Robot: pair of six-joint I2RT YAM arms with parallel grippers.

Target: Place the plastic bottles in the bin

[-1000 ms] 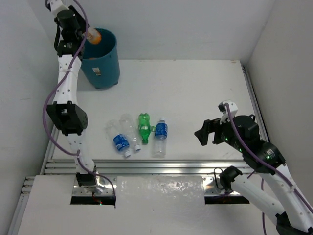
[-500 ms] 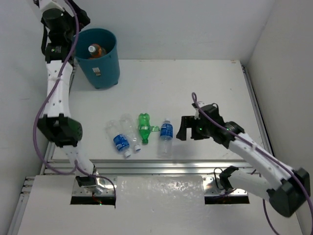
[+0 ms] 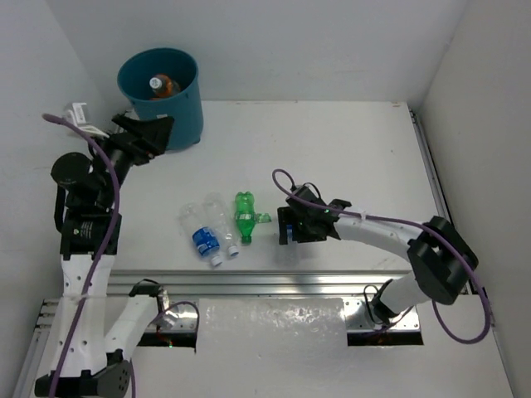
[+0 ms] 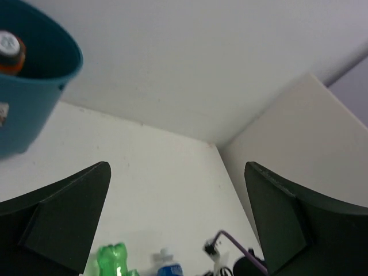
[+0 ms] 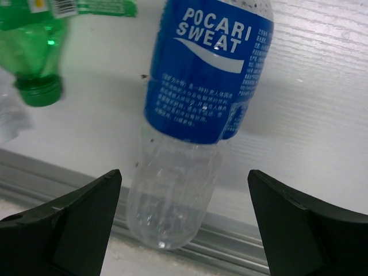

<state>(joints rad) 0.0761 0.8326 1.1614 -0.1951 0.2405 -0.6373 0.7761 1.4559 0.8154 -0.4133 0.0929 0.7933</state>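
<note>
Right tool [image 3: 289,225] spread wide over a clear plastic bottle with a blue label [image 5: 201,86]; left tool [image 3: 156,134] spread wide and empty.

Both dark fingers [image 5: 69,224] of the right tool stand either side of this lying bottle without touching it, close to the near edge of the white counter [image 3: 348,149]. Just to the left lies a green plastic bottle [image 3: 243,215], its green cap toward the near edge. Further left lie a plain clear plastic bottle [image 3: 219,215] and a second blue-labelled clear bottle [image 3: 204,241] with a white cap. A round teal-blue plastic bin [image 3: 182,116] stands at the far left corner of the counter, with an orange plastic bottle [image 3: 162,84] inside, white cap showing. The left tool hangs just on the near side of the bin.
</note>
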